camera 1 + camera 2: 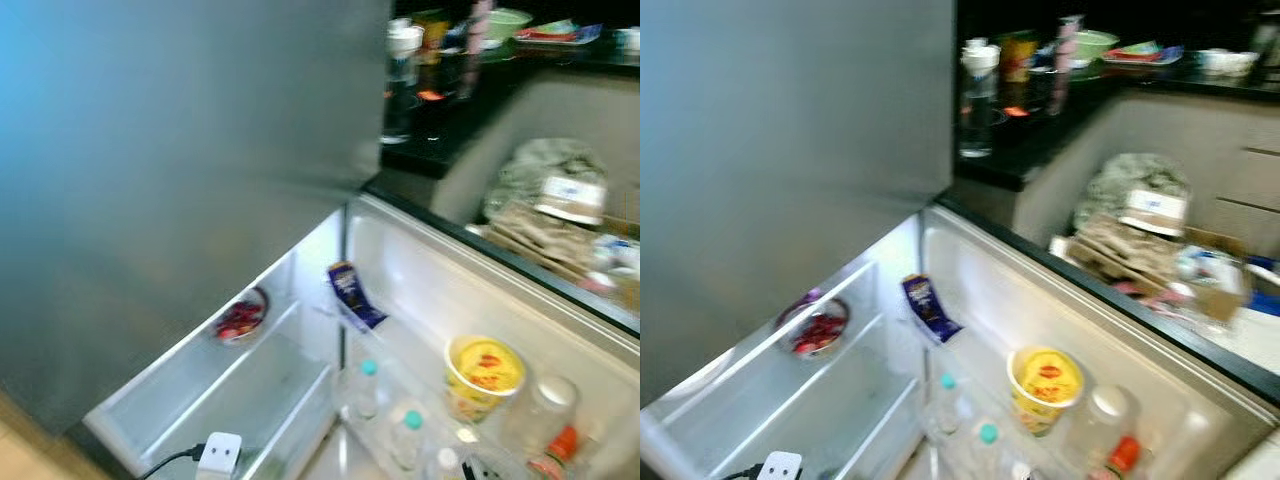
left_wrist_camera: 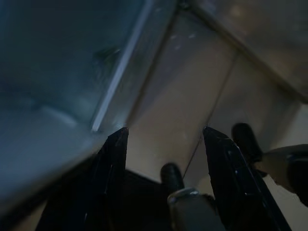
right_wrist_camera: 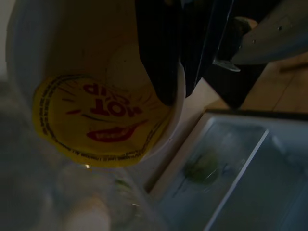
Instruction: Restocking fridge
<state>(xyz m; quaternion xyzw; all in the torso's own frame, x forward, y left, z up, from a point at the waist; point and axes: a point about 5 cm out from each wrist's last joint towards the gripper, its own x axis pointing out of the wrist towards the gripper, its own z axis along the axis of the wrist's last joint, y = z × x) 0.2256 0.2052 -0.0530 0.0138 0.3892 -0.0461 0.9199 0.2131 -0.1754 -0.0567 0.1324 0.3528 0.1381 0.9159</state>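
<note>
Nearest the head camera, at the bottom edge, the left arm's small white wrist camera [image 1: 221, 452] with a black cable is held in front of the open fridge's white shelves [image 1: 250, 385]. Beyond it, the door rack holds two clear bottles with teal caps [image 1: 367, 385], a yellow-lidded instant noodle cup [image 1: 485, 370] printed with red lettering, a pale translucent jar [image 1: 548, 405] and something orange-capped [image 1: 562, 442] beside it, too blurred to identify. A dark blue snack packet [image 1: 352, 292] leans in the inner corner, and a round bowl of red food [image 1: 241, 318] rests on an upper shelf. A grey fridge door panel [image 1: 180, 170] fills the left side. Behind, a black countertop [image 1: 1040, 120] carries a clear jug, cups and a green bowl, and a cardboard box of crumpled packaging [image 1: 1140, 235] stands beside it. The right gripper [image 3: 179, 72] has its black fingers pinched onto the rim of another noodle cup, seen close in the right wrist view. The left gripper [image 2: 163, 139] hangs with fingers spread apart over beige floor tiles [image 2: 192, 96], holding nothing.
</note>
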